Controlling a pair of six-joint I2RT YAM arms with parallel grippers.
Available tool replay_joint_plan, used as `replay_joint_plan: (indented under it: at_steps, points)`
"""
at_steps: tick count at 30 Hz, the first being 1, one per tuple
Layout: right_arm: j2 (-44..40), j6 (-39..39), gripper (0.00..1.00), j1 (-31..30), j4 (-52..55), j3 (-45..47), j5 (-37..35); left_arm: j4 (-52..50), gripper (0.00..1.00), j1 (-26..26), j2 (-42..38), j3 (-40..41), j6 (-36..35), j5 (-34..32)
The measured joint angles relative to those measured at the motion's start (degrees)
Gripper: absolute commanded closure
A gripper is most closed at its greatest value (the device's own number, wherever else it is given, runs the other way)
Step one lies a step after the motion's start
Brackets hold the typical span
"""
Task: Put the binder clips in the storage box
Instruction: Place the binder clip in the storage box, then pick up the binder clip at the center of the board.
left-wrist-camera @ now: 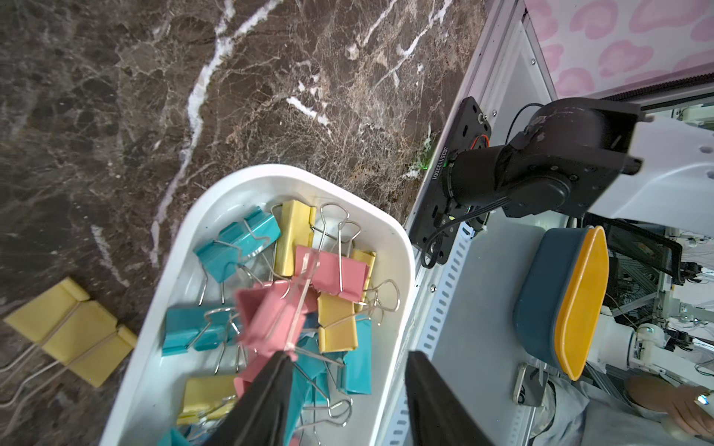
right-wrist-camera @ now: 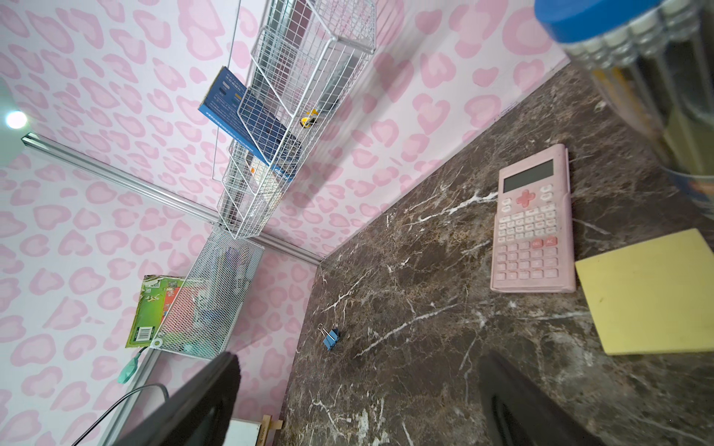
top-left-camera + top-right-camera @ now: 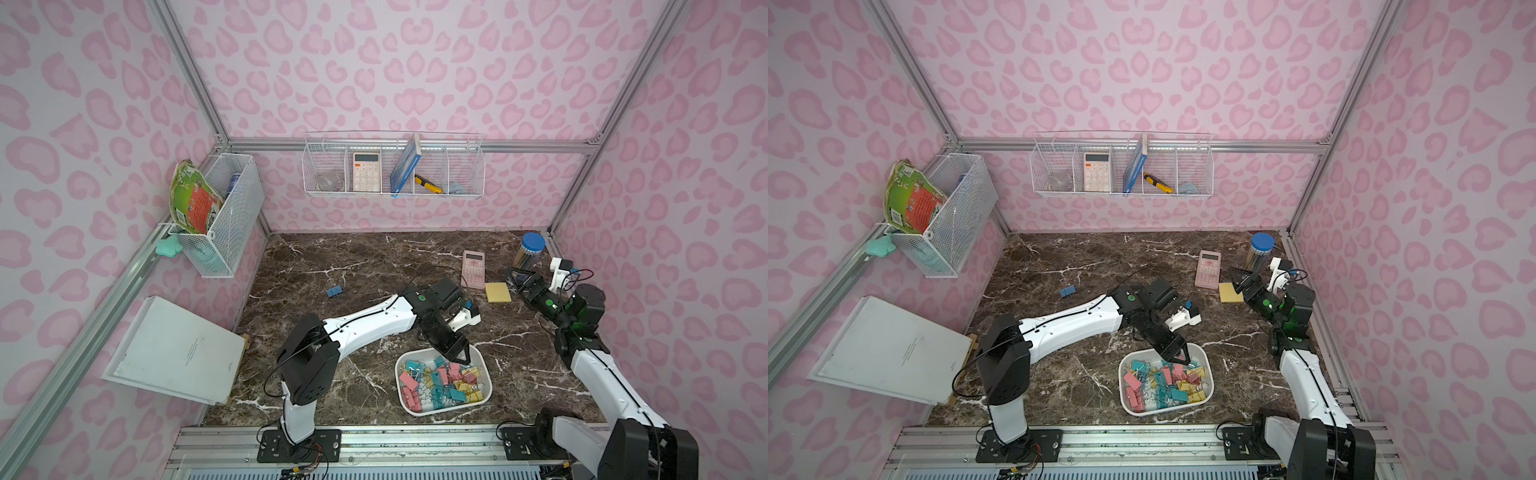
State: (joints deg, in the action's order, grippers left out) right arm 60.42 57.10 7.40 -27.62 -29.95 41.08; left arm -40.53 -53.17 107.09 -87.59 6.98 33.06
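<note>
We see walls (image 3: 415,62) of pale pink with darker pink leopard blotches, and a tabletop (image 3: 353,257) of dark brown marble veined in white. The storage box (image 1: 270,173) is white; its binder clips (image 3: 440,380) are pink, yellow and teal (with silver wire handles). At ten o'clock on the marble is a blue clip (image 3: 333,291); at one o'clock, a pink calculator (image 3: 473,269) and a yellow sticky pad (image 3: 498,292).

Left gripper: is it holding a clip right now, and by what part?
Nothing is clamped. The left gripper has its fingers apart over the storage box; a blurred pink binder clip sits against only one finger's tip.
</note>
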Motion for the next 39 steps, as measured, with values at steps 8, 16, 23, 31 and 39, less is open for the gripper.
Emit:
replay_joint_plan:
  at_steps: [8, 16, 23, 31, 39]
  points:
    - [-3.6, -9.9, 0.01, -12.6, 6.1, -5.7, -4.8, 2.6, 0.31, 18.7, -12.4, 1.7, 8.2, -22.3]
    - [-3.4, -25.6, 0.02, -30.0, 6.6, -9.2, -8.9, 2.7, 0.16, 40.8, -8.2, 3.9, 14.2, -38.1]
    - [-1.3, -29.5, 0.01, -32.1, 8.0, -9.2, -11.4, 6.1, 0.18, 51.2, 0.1, 2.7, 15.2, -37.7]
    - [-0.6, -30.4, 0.01, -31.4, 10.7, -10.1, -13.0, 12.8, 0.36, 58.5, 10.0, 0.8, 15.3, -19.0]
    - [1.0, -28.2, 0.01, -29.6, 10.6, -10.2, -13.4, 15.8, 0.72, 59.2, 13.4, 0.5, 14.7, -7.5]
